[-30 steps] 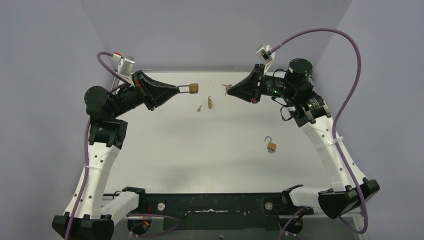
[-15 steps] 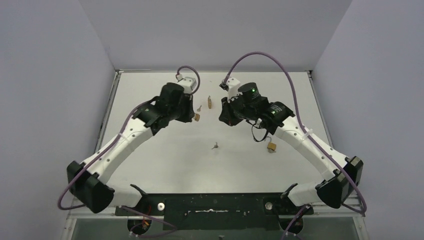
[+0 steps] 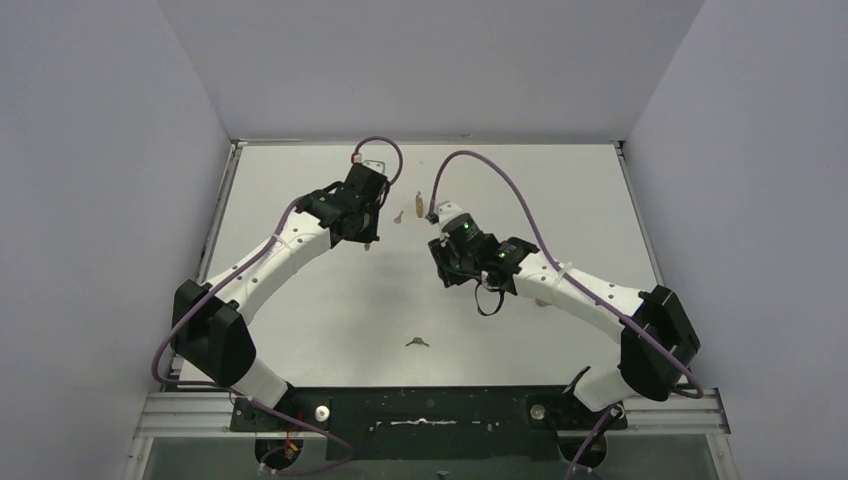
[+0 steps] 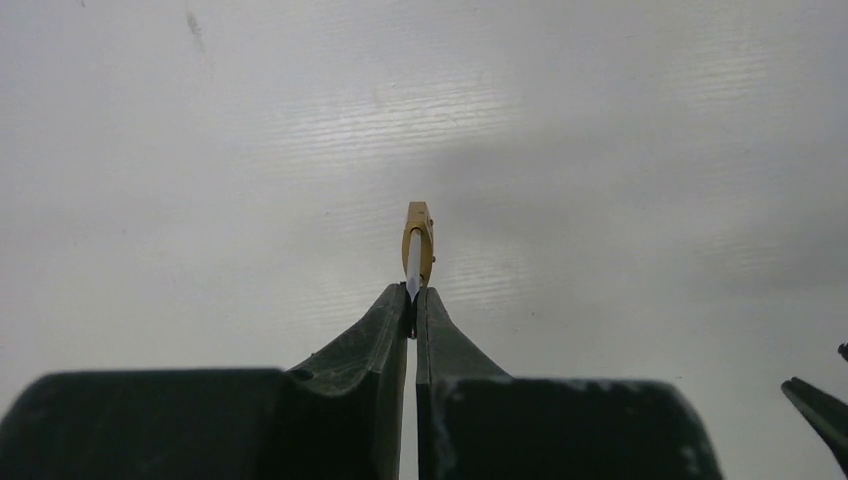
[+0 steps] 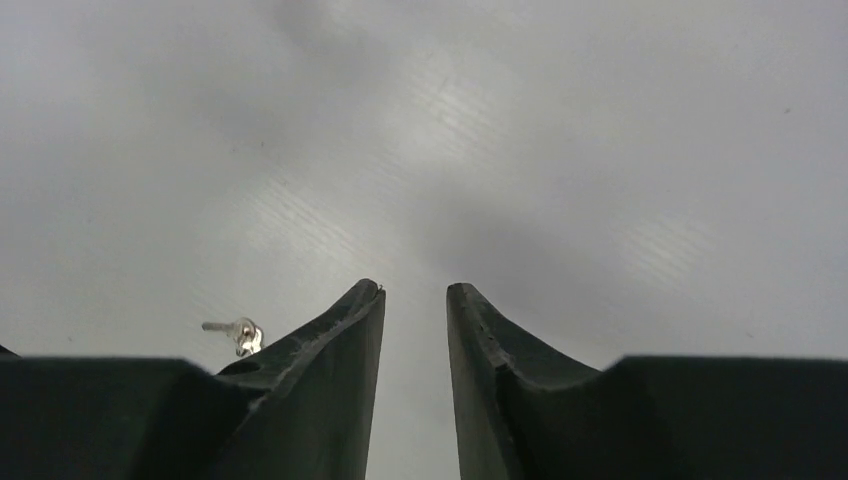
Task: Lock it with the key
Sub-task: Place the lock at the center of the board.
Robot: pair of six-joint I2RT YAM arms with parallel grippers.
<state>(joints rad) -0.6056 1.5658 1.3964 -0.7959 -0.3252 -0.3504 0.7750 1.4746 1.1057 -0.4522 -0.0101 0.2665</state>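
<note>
Both arms have swung inward since a second ago. Left gripper [image 4: 415,292] pinches the brass padlock [image 4: 418,240] over the table [image 3: 300,330]. Right gripper [image 5: 415,290], fingers apart and empty, is the nearer to the key [image 3: 416,342], which lies crosswise toward the near edge.

On the bench [image 3: 330,320], the near key [image 3: 416,342] lies at 6 o'clock from the middle, toward the front edge. The loose padlock [image 3: 419,203] lies at 12 o'clock, with the far key [image 3: 398,216] just beside it at its 8 o'clock. The left end effector [image 3: 367,238] sits at 10 o'clock from the middle, with the held padlock [image 4: 418,240] between its tips. The right end effector [image 3: 447,272] sits near the middle, at 4 o'clock from the left one.
</note>
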